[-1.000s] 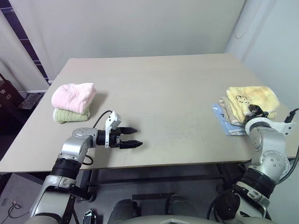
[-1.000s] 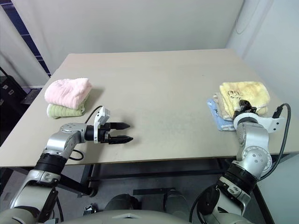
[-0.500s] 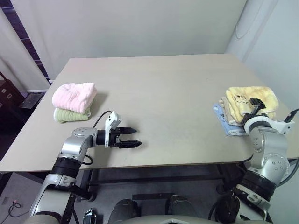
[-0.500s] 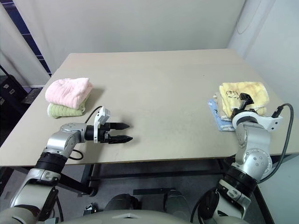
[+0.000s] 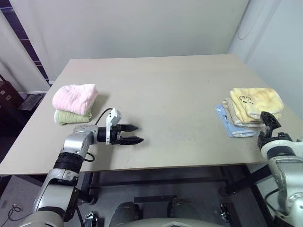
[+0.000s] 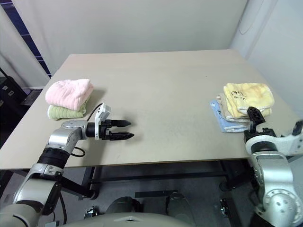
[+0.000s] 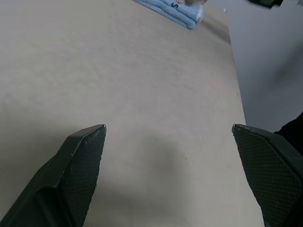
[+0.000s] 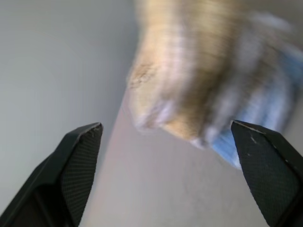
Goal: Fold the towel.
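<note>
A pale yellow towel (image 5: 255,100), already folded, lies on top of a small stack at the far right side of the tan surface (image 5: 165,94), just ahead of the right jaws. Beneath it in the stack sit a beige folded towel (image 5: 232,113) and a light blue folded cloth (image 5: 227,124) whose edge sticks out toward the middle of the surface. The right gripper (image 5: 269,124) is raised at the near right edge of the surface, just short of the stack and apart from it, its forearm angled up from below the edge and its black fingers pointing forward toward the towels. Its jaws stand wide open and hold nothing; the right wrist view shows the two fingertips (image 8: 80,151) far apart with the blurred yellow and blue stack between and beyond them. The left gripper (image 5: 131,134) is well apart from the stack, over the near left part of the surface, its arm bent at the elbow and the forearm lying nearly level, pointing to the right across the bare surface. Its jaws are also wide open and empty. Behind the left jaws, near the left edge, a pink folded towel (image 5: 75,97) rests on a green folded towel (image 5: 68,117).
</note>
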Controlling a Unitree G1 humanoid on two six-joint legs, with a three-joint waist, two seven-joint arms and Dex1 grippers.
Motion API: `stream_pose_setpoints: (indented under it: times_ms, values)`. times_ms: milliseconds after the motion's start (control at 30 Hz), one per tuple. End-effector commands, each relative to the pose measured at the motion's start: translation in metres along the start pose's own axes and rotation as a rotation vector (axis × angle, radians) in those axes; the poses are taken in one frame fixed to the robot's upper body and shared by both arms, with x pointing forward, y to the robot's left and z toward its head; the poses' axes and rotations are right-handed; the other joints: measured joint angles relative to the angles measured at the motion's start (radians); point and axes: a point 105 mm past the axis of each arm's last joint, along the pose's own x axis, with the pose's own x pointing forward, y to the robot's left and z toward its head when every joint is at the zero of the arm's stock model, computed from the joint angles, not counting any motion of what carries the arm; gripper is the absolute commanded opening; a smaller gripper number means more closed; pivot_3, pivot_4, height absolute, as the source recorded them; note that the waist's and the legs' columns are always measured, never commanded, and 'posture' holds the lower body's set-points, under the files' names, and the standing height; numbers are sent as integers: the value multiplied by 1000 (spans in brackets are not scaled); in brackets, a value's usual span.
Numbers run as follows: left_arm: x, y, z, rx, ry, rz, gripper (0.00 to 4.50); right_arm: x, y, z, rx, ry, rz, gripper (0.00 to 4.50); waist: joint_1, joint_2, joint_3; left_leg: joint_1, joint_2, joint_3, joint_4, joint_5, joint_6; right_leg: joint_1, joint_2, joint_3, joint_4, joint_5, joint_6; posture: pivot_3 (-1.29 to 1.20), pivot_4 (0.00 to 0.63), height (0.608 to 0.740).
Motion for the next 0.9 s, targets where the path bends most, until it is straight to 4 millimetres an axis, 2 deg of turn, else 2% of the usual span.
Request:
stream_pose_setpoints:
  times_ms: [33,100,167,267,367,467,600,767,900]
  values:
    - [-6,-3,27,65,-74,-8,4500,5,47,-3,-375,19,259,4485,0,-1,0,0,0,0,0,0,0,0,0,0,0,0,0,0,0,740]
    - [-9,-7,32,75,-93,-14,4500,1,67,-20,-605,85,407,4485,3,0,0,0,1,-2,0,0,0,0,2,0,0,-1,1,0,0,740]
    - [-13,-12,37,92,-118,-15,4500,-4,74,-40,-761,174,532,4485,5,-1,0,0,1,-3,0,0,0,0,3,-1,-1,-2,2,0,0,740]
    - [-21,-18,46,132,-162,5,4500,-12,73,-66,-883,296,697,4485,11,-2,0,-1,1,-4,-1,0,0,0,4,-2,-1,-1,2,0,0,740]
    - [-29,-25,51,175,-171,22,4500,-19,76,-82,-921,359,824,4485,25,-3,1,-1,1,-3,-1,-1,1,0,4,-1,-2,-1,2,0,0,740]
    - [-34,-34,54,196,-177,50,4500,-16,77,-90,-953,381,901,4485,31,-4,1,-1,1,-2,1,-1,1,0,4,-1,-2,-1,2,0,0,740]
    - [-38,-41,48,200,-185,104,4500,-20,78,-102,-943,453,1002,4485,35,-5,1,0,1,-2,2,-1,1,2,2,-2,-2,-2,3,0,0,740]
    - [-38,-66,45,161,-188,137,4500,-19,79,-106,-886,495,1050,4485,32,-6,1,-1,1,-3,1,-1,1,1,2,-2,-2,0,0,0,0,740]
    - [-35,-77,48,147,-178,151,4500,-13,82,-106,-883,518,1080,4485,32,-6,1,0,1,-3,2,-1,1,2,2,-2,-1,-1,1,0,0,740]
